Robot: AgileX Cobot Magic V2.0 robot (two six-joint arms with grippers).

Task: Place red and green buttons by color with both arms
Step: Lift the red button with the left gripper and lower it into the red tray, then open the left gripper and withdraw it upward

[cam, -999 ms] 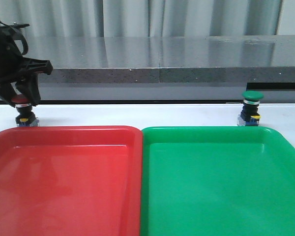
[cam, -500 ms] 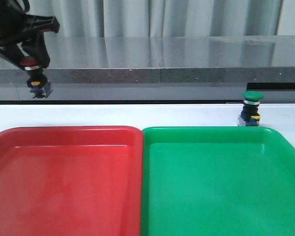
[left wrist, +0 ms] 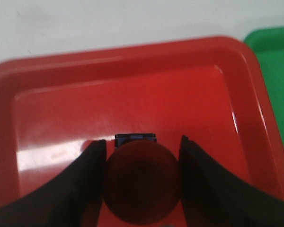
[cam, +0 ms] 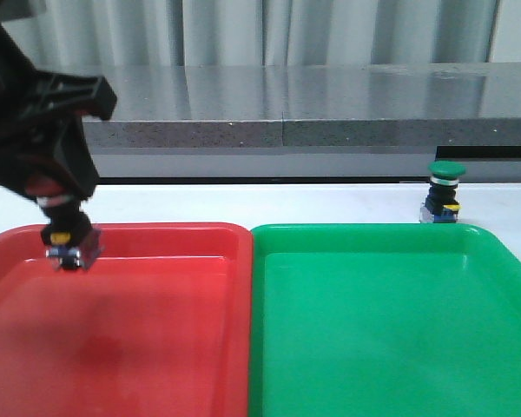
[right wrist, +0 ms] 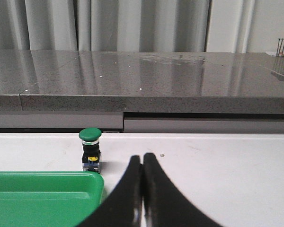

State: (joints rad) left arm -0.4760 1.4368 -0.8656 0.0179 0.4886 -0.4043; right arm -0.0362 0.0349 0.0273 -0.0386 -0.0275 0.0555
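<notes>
1. Across the front view, two trays lie side by side on one white table, their inner rims touching: one red tray on the left and one green tray on the right.
2. Two buttons show in the front view. The red button hangs clear of the red tray's far left part, clamped at its cap by the left gripper. The green button stands upright on the table just behind the green tray's far right rim.
3. One arm appears in the front view, the left one; the right gripper is out of sight there.
4. Over to the left wrist view: two black fingers press against either side of one dark red cap, with the button's blue base edge peeking past it. The red tray's floor lies beneath, and a corner of the green tray shows at the edge.
5. From the right wrist view, the right gripper holds nothing, its two fingers pressed together. It sits over bare table, near the one green button, which stands just beside the green tray's corner.
</notes>
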